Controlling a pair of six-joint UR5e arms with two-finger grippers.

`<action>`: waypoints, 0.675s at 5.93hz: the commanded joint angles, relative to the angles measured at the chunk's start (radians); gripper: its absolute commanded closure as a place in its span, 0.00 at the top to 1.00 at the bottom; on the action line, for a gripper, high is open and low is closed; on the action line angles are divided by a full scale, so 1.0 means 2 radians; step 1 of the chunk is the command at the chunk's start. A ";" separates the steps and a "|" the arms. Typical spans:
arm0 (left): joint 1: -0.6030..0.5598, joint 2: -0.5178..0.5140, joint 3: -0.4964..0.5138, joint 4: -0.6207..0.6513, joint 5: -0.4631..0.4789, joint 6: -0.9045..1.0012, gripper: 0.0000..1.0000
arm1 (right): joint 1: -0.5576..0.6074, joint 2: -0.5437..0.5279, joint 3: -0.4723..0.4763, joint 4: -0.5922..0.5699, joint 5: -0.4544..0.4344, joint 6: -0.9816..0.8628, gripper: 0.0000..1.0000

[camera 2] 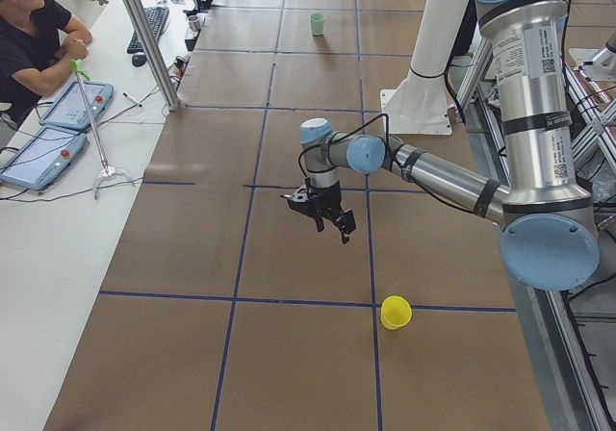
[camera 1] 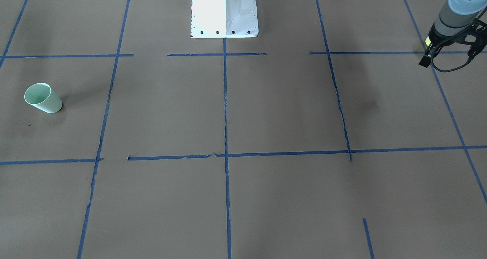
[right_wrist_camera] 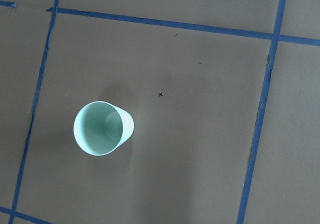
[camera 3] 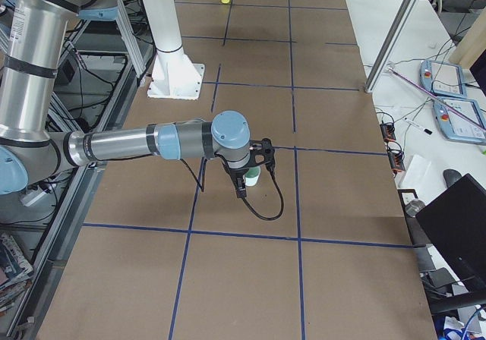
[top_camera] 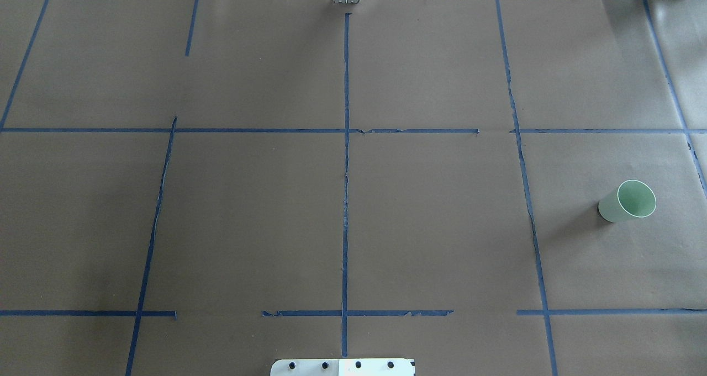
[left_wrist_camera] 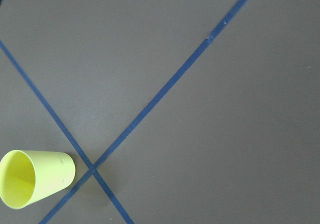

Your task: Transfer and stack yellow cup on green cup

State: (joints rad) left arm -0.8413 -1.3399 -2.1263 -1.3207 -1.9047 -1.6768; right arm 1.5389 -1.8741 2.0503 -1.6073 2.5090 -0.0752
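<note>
The yellow cup (camera 2: 396,312) stands upright on the brown table beside a crossing of blue tape. It shows at the lower left of the left wrist view (left_wrist_camera: 34,178) and as a sliver behind the arm in the front view (camera 1: 428,41). My left gripper (camera 1: 451,54) hangs in the air a little way from it, fingers apart and empty. The green cup (top_camera: 628,201) stands upright at the other end of the table (camera 1: 42,98). My right gripper (camera 3: 247,182) hovers over it and looks down into it (right_wrist_camera: 102,128). The right gripper is open.
The white robot base (camera 1: 224,11) stands at the table's robot-side edge. Blue tape lines (top_camera: 346,160) divide the brown table cover into squares. An operator (camera 2: 29,37) sits at a side desk with tablets (camera 2: 72,104) and a metal post (camera 2: 144,37).
</note>
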 commanded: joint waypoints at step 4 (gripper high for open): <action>0.148 0.010 0.033 0.119 0.085 -0.413 1.00 | 0.001 -0.028 0.003 0.045 -0.001 -0.002 1.00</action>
State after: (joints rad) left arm -0.5992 -1.3219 -2.0997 -1.1149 -1.7564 -2.3736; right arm 1.5401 -1.9131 2.0633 -1.5729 2.5053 -0.0806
